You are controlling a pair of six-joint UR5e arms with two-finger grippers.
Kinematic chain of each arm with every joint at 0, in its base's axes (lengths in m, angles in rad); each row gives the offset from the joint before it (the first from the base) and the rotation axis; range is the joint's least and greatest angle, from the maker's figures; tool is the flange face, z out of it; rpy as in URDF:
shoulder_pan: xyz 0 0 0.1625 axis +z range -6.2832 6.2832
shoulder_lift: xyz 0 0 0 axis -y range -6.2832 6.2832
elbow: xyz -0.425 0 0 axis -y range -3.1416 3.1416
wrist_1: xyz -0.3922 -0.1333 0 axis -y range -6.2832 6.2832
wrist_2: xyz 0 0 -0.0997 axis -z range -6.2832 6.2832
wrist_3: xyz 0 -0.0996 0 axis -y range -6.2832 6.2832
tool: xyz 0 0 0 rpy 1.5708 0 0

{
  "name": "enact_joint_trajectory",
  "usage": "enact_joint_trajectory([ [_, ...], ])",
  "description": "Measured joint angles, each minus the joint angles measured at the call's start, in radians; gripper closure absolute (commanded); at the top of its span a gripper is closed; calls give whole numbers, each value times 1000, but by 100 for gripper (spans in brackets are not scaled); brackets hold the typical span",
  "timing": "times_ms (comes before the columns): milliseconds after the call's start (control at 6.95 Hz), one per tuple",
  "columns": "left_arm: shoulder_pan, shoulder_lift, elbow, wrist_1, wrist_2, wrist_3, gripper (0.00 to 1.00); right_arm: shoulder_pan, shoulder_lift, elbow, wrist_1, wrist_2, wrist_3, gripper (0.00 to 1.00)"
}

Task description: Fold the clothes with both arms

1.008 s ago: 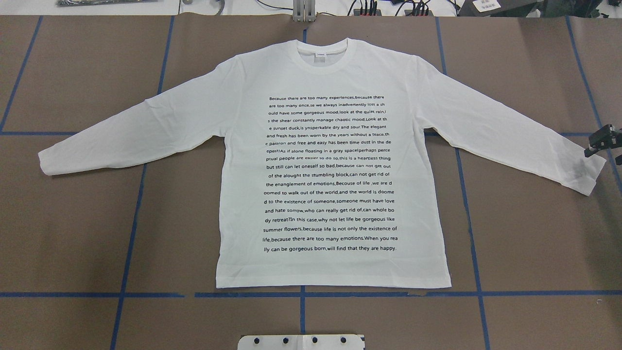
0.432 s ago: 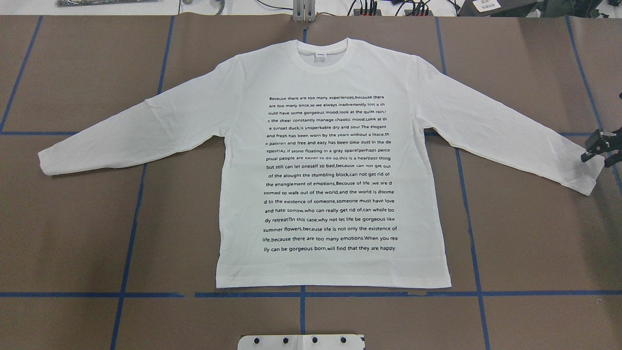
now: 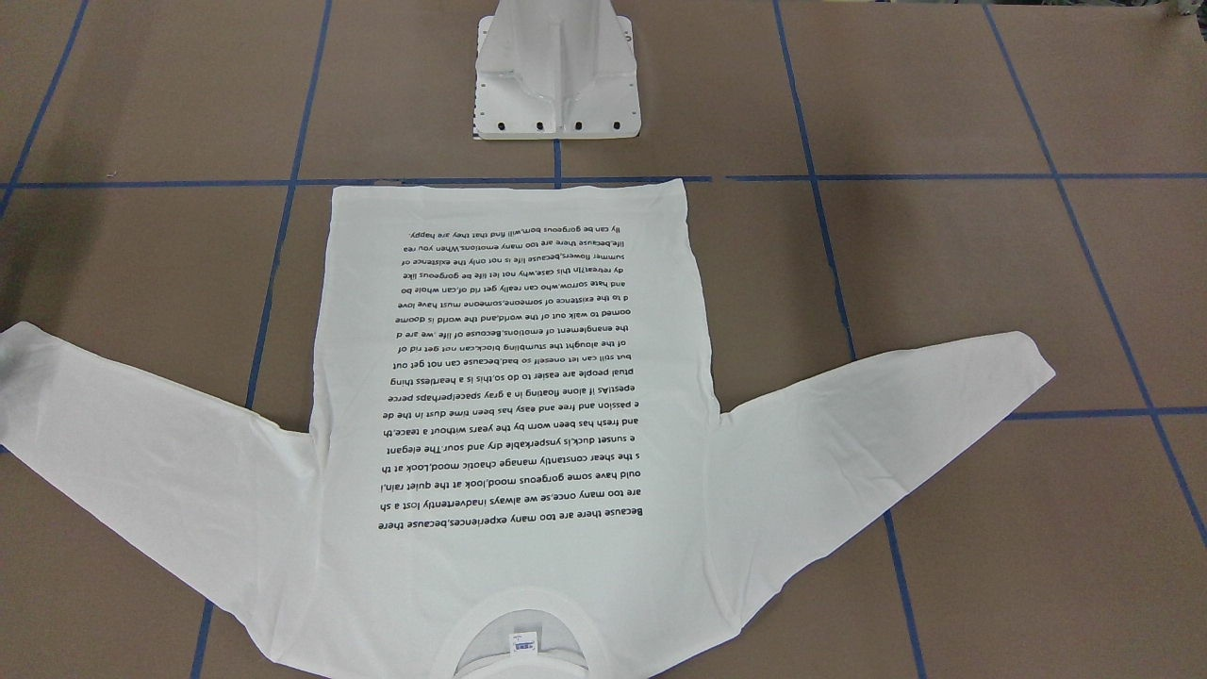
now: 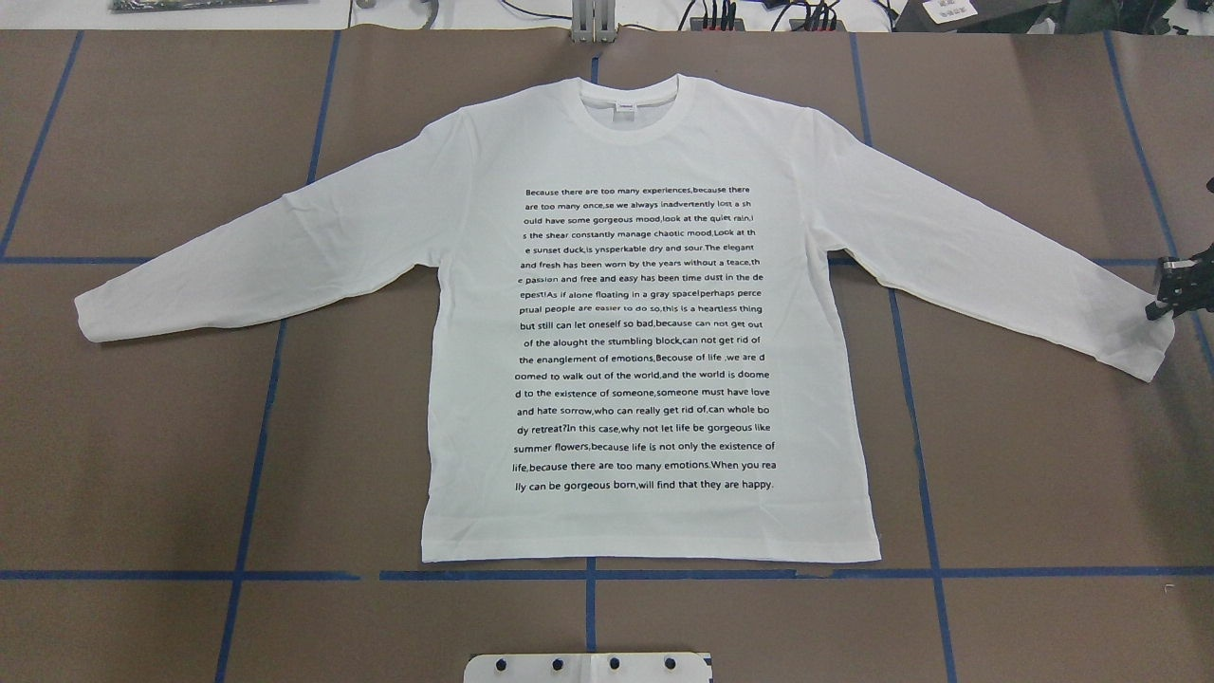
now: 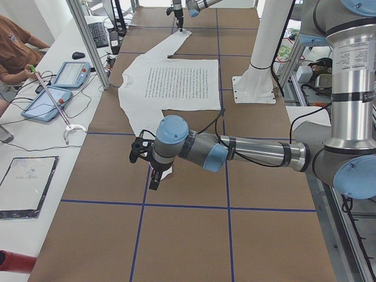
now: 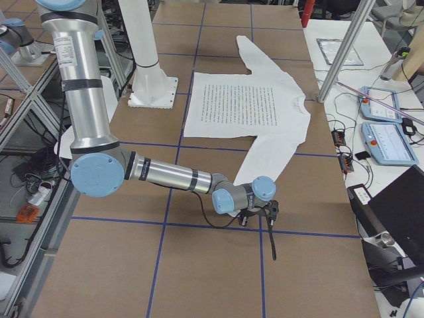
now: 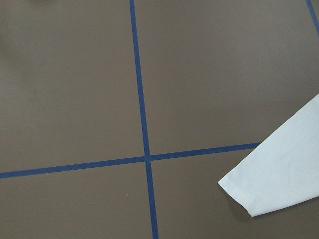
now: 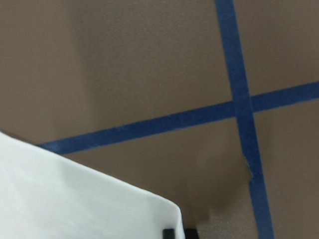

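The white long-sleeved shirt [image 4: 645, 323] lies flat with its printed side up, sleeves spread and collar away from the robot; it also shows in the front view [image 3: 509, 377]. My right gripper [image 4: 1171, 302] stands at the outer edge of the right sleeve's cuff [image 8: 75, 199], low over it, and is nearly shut. The left gripper [image 5: 151, 176] hangs over the other sleeve's cuff [image 7: 279, 174]. Only the left side view shows it, and it is wide open.
Brown paper with blue tape lines [image 4: 588, 574] covers the table. The white pedestal base [image 3: 556, 75] stands just behind the shirt's hem. A person [image 5: 17, 47] sits at a side bench with tablets beyond the collar side.
The right gripper has edged down and closer onto the right cuff's edge. The shirt has not moved.
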Motion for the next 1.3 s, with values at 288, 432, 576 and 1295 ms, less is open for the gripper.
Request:
enact_joint_trajectory([
  [288, 0, 0, -2, 0, 0, -2, 0, 4, 1, 33, -1, 7, -1, 100],
  [432, 0, 0, -4, 0, 0, -3, 0, 6, 0, 79, -12, 11, 5, 100],
  [576, 0, 0, -7, 1, -1, -5, 0, 6, 2, 136, -30, 16, 34, 100],
  [1295, 0, 0, -14, -6, -13, -4, 0, -126, 226, 309, -49, 45, 712, 100],
])
